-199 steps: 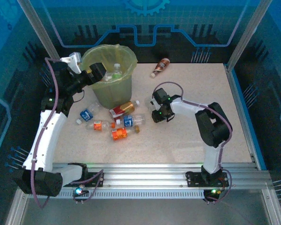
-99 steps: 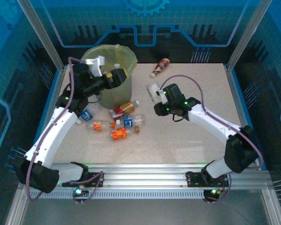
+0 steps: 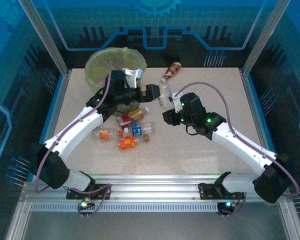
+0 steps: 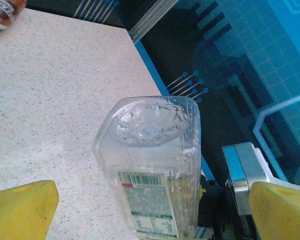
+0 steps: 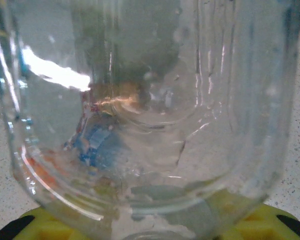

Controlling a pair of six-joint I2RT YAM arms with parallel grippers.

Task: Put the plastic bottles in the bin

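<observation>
My right gripper (image 3: 168,102) is shut on a clear plastic bottle (image 3: 164,94) and holds it above the table's middle. Up close, that bottle (image 5: 150,100) covers the right wrist view, over my yellow fingers (image 5: 35,225). My left gripper (image 3: 151,91) is open just left of it. In the left wrist view the bottle (image 4: 150,165) stands base-up between my wide-apart yellow fingertips (image 4: 20,210), touching neither. The bin (image 3: 115,66), lined with a yellow-green bag, stands at the back left. Several bottles lie near the left arm: red-gold (image 3: 131,116), blue-labelled (image 3: 138,129), orange (image 3: 127,143).
A brown bottle (image 3: 172,71) lies at the back edge, right of the bin. A small red-labelled bottle (image 3: 106,134) sits by the left forearm. The left arm stretches across the table between the bin and the bottle pile. Metal posts and blue walls enclose the table.
My left gripper swung from over the bin rightward to the table's middle. My right arm stretched out and carried the clear bottle straight up to meet it.
</observation>
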